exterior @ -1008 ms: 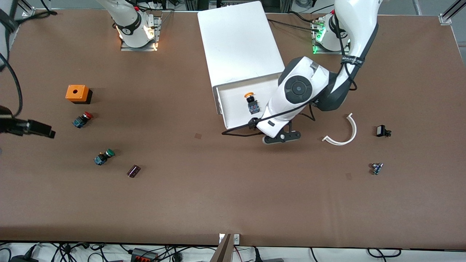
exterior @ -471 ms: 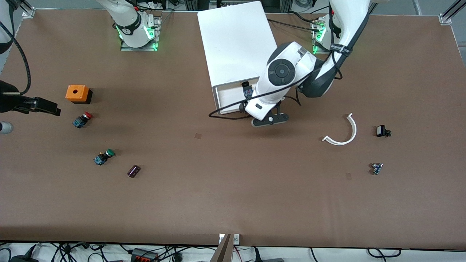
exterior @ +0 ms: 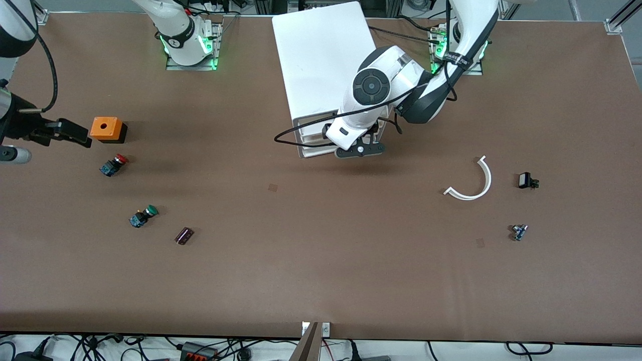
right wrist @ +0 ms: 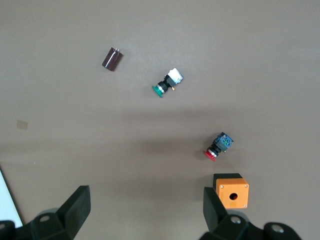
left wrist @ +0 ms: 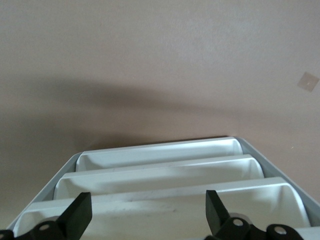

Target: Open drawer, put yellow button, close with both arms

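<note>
Pressing smooth white drawer shut

We see the right end effector, fingers apart, over the desk, above an orange box, red button, green button and dark cylinder.

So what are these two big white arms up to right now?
The left arm's claw sits at the front of the white cabinet's top drawer, fingers spread, with the drawer pushed almost flush. The yellow button isn't visible. The right arm's claw waits open above the orange box and the red-capped button.
</note>
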`<act>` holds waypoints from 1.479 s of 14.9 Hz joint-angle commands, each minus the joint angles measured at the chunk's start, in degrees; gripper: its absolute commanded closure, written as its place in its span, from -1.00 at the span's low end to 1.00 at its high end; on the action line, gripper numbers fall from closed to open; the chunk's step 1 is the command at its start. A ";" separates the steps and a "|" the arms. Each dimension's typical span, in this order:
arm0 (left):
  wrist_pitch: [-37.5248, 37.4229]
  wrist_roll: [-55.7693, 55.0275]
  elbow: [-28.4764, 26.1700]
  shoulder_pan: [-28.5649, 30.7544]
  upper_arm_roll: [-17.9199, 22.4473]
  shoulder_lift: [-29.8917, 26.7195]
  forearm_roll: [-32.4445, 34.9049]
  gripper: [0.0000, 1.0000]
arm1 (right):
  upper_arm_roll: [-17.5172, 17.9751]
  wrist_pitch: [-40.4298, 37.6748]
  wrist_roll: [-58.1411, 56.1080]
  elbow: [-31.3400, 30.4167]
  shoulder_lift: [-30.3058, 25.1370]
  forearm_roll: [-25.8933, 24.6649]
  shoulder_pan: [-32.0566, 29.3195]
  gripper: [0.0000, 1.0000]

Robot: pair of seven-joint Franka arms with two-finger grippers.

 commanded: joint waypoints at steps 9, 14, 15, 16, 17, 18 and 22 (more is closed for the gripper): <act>-3.12 -2.75 -1.28 0.72 -2.95 -2.19 -0.52 -1.00 | 0.45 1.00 -1.23 -1.85 -2.40 -1.72 0.03 -1.00; -8.90 2.07 4.07 5.72 -2.60 -2.19 0.54 -1.00 | 0.72 1.52 -1.40 -1.85 -2.22 -1.54 0.12 -1.00; -11.19 4.61 5.56 7.47 -2.51 -2.28 0.54 -1.00 | 0.72 1.78 -1.32 -1.76 -2.13 -1.54 0.12 -1.00; -13.38 6.38 7.05 9.40 -2.69 -2.36 0.54 -1.00 | 0.72 1.87 -1.23 -1.76 -2.13 -1.54 0.12 -1.00; -15.84 7.79 8.37 11.08 -2.69 -2.80 0.54 -1.00 | 0.72 1.78 -1.05 -1.85 -2.13 -1.45 0.12 -1.00; -17.87 9.72 9.43 12.92 -2.60 -3.15 0.62 -1.00 | 0.72 1.70 -1.05 -1.85 -2.13 -1.45 0.12 -1.00; -23.42 19.20 12.34 20.65 -2.51 -6.05 0.71 -1.00 | 0.72 2.05 -1.58 -1.76 -2.31 -1.71 0.12 -1.00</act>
